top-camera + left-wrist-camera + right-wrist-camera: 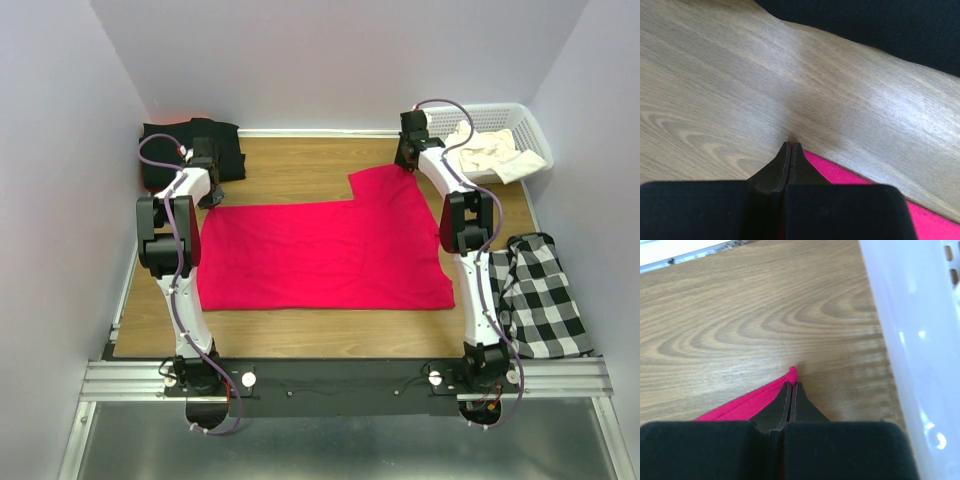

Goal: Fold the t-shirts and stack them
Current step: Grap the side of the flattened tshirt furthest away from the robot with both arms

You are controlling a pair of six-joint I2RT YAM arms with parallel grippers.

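The crimson t-shirt (330, 250) lies spread flat on the wooden surface (300, 165) between the two arms. Its near hem runs parallel to the near edge. One sleeve steps out at the far right.

The left tool (212, 198) is down at the shirt's far left corner. In the left wrist view its fingers (800, 162) are pressed together, and a thin sliver of red shows between the tips. The crimson cloth (920, 220) runs off to the lower right. So the left tool (791, 145) is closed, pinching that corner.

The right tool (405, 160) is down at the far tip of the sleeve. In the right wrist view the right tool (791, 385) is closed on the folded crimson edge (750, 402). A small point of red pokes out just past the fingertips.

The black t-shirt (190, 150) sits folded in the far left corner of the surface, just beyond the left tool and apart from the crimson one. Its dark edge (880, 30) fills the top of the left wrist view.

The cream t-shirt (490, 150) lies crumpled in the white lattice basket (528, 125) at the far right. The basket's wall (910, 340) stands close beside the right tool.

A black-and-white checked cloth (540, 295) lies at the right edge, next to the right arm.
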